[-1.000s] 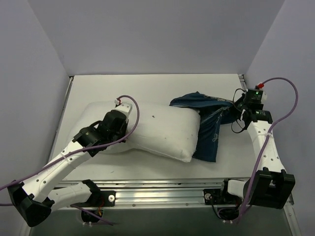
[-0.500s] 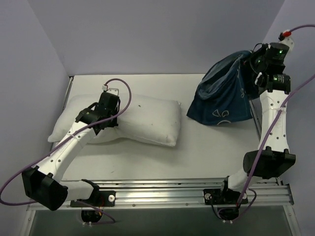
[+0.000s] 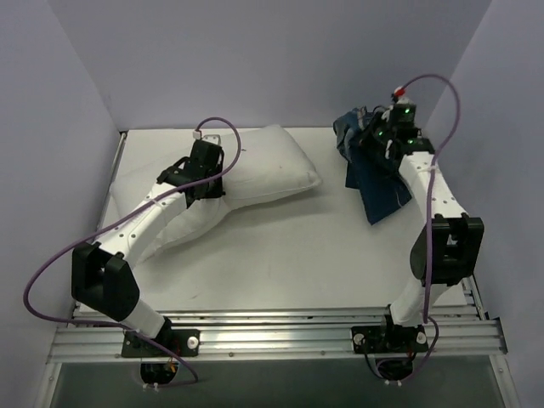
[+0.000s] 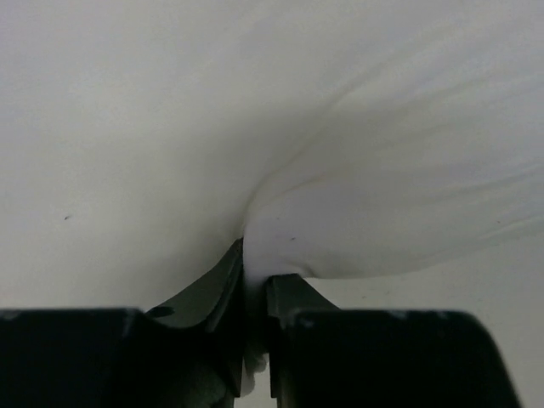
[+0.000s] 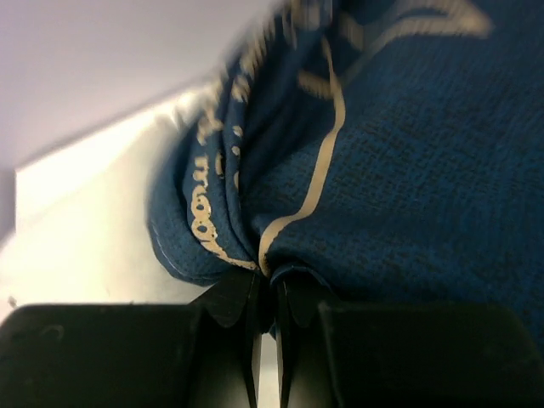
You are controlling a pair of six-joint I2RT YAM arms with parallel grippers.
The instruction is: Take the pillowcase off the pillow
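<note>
Seeing both jaws clamped tight, left gripper (image 4: 255, 289) on a fold of the plump white fabric pillow (image 3: 272, 166) at far left, right gripper (image 5: 270, 280) on the bunched dark navy printed pillowcase (image 3: 378, 183) well apart at far right, we reckon either thin pinch could slip loose.

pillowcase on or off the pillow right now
Off. The pillowcase is bunched in the right tool at the far right, with bare table between it and the white pillow, which the left tool pinches.
</note>
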